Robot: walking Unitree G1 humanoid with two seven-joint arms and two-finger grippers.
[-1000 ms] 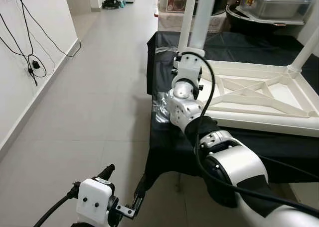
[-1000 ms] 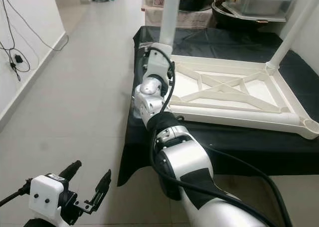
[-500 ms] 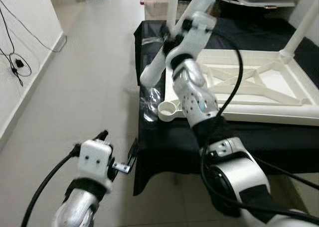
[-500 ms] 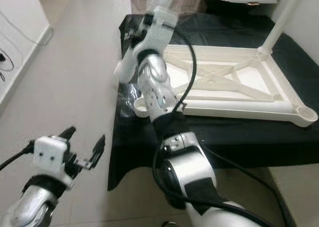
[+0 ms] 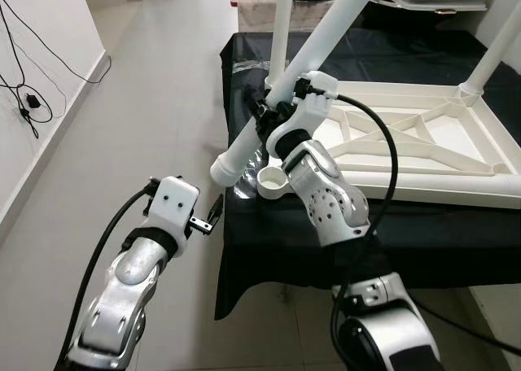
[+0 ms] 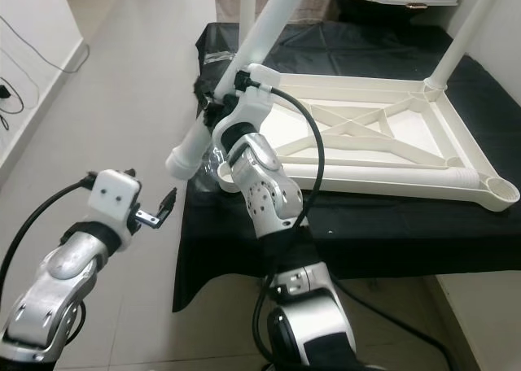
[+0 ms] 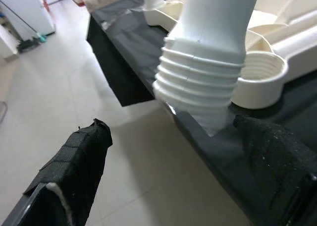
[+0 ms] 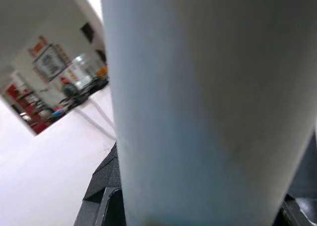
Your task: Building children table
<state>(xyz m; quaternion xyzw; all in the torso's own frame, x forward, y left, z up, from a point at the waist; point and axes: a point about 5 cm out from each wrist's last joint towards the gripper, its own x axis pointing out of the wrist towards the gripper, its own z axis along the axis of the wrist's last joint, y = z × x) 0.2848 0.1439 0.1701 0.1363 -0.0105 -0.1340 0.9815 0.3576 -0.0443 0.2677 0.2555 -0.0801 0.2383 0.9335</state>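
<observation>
My right gripper (image 5: pixel 277 115) is clamped on a loose white table leg (image 5: pixel 305 66), its fingers pinching the tube about midway along. I hold the leg tilted, its threaded end (image 7: pixel 198 87) pointing down toward me, just above and beside the empty corner socket (image 5: pixel 273 180) of the children's table frame (image 5: pixel 423 147).

The frame lies upside down on a table covered in black cloth (image 5: pixel 407 233), with a bit of clear plastic wrap (image 5: pixel 242 188) near the corner.

2 legs already stand upright in the far sockets: one at the far left corner (image 5: pixel 281 29) and one at the far right corner (image 5: pixel 492 58). The near right socket (image 6: pixel 498 194) is empty too. So I judge the job about half done: this leg has to be stood up, seated in the near left socket and screwed in, and after it 1 more leg remains.

My left gripper (image 5: pixel 213 216) hovers over the floor beside the table's edge, fingers (image 7: pixel 74 161) spread and holding nothing, facing the threaded end, well placed to help steady it.
</observation>
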